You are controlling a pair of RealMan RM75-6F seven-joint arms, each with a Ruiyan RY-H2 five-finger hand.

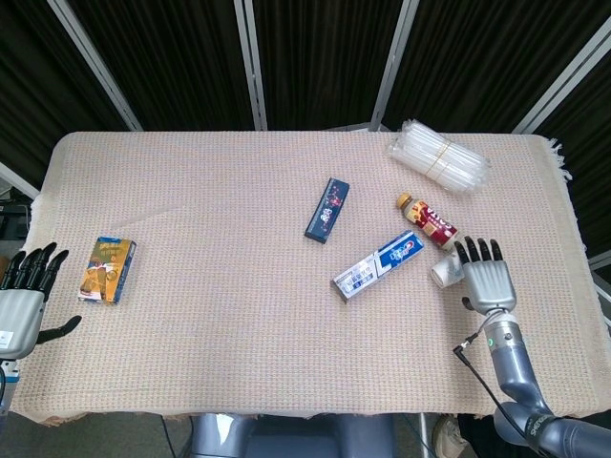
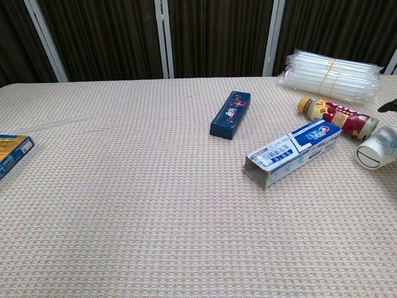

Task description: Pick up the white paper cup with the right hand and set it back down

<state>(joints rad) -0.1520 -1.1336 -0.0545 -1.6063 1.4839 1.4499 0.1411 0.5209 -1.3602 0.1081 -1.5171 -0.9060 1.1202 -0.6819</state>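
Observation:
The white paper cup (image 1: 445,271) (image 2: 375,152) lies tipped on its side near the table's right edge, one round end facing the chest camera. It sits just below the red bottle (image 1: 428,219). My right hand (image 1: 487,281) is immediately to the right of the cup, back up, fingers straight and spread. No finger shows around the cup. In the chest view only a dark fingertip (image 2: 391,105) shows at the right border. My left hand (image 1: 24,296) hovers open off the table's left front corner, holding nothing.
A white-and-blue toothpaste box (image 1: 379,264) lies just left of the cup. A dark blue box (image 1: 327,209) is at mid-table. A bundle of clear plastic (image 1: 439,156) sits at the back right, and a yellow-blue packet (image 1: 107,269) at the left.

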